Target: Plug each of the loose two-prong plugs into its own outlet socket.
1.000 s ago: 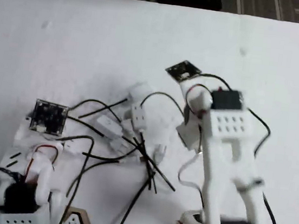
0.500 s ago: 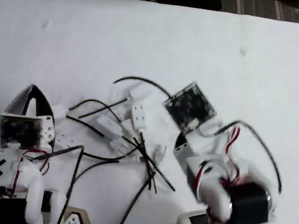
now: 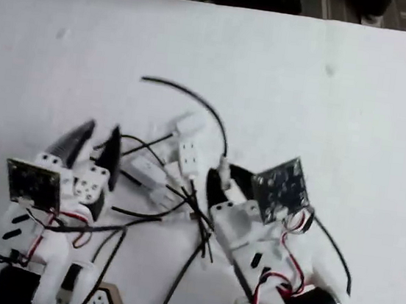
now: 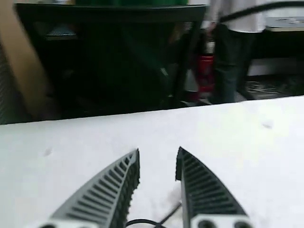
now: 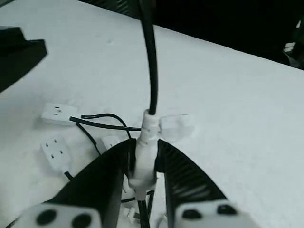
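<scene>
My right gripper is shut on a white two-prong plug, and the plug's black cable rises stiffly from it. From above, that right gripper holds the plug just right of the tangle, with the cable arcing far-left. White outlet sockets lie in the middle of the tangle; the right wrist view also has sockets on the table. My left gripper is open and holds nothing, just left of the sockets.
More black cables fan out toward the near edge between the two arms. The white table stretches bare on the far side and right. A dark chair and room clutter stand beyond the table edge.
My right arm pulled back toward the near side with the plug, and its cable lifted into a taller arc. My left gripper swung right toward the sockets.
</scene>
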Controlling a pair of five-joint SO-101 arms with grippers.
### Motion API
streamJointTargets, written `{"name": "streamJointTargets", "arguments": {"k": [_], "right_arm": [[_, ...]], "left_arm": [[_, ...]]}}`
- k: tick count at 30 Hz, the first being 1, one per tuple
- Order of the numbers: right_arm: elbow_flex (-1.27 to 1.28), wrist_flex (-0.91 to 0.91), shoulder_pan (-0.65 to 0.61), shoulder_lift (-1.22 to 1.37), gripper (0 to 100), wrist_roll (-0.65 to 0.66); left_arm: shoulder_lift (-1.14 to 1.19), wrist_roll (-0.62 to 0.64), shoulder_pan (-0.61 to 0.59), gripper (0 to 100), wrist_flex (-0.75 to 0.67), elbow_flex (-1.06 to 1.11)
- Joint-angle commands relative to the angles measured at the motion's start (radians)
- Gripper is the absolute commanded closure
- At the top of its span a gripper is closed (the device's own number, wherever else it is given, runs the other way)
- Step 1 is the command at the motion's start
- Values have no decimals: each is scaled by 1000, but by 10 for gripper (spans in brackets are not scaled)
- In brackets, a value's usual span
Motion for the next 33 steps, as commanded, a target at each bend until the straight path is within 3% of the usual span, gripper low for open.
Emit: {"name": "streamJointTargets", "arguments": {"k": [1, 16, 23, 33], "right_arm": [[41, -51, -87, -35, 981, -11], [115, -64, -239, -41, 981, -2], [144, -64, -240, -41, 981, -2], [170, -62, -237, -39, 981, -2]], "left_arm": [[7, 5, 114, 854, -15, -35], [5, -2, 334, 854, 28, -34], [5, -183, 467, 857, 120, -35], [4, -190, 483, 854, 130, -37]]}}
